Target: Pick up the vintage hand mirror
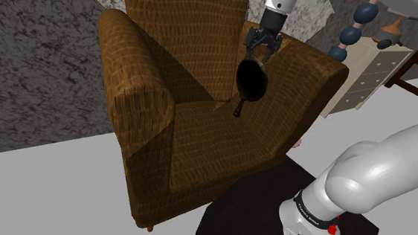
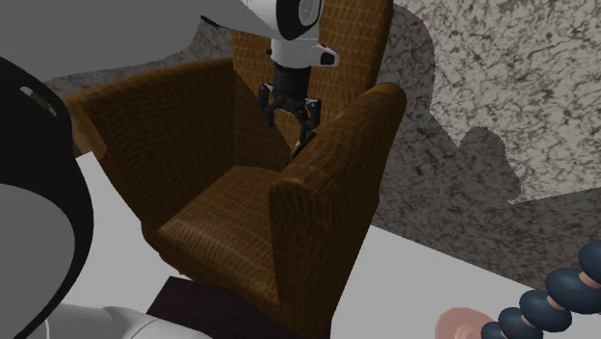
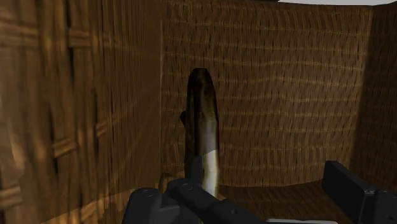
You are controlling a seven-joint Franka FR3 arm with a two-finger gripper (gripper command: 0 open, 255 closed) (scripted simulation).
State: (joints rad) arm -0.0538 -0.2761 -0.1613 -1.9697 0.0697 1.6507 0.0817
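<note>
Armchair [image 1: 154, 139]: looked like coarse woven brown cloth, matt.
Hand mirror [image 1: 251, 80]: was dark, faintly glossy.
Wall [image 1: 24, 72]: looked rough, mottled grey.

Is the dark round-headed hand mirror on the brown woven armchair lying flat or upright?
Upright: the dark hand mirror stands head up, handle pointing down to the armchair seat; the wrist view shows it edge-on.

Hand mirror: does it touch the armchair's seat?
Cannot tell. In the shoulder view the hand mirror, below the gripper, overlaps the armchair; neither gap nor contact shows.
</note>
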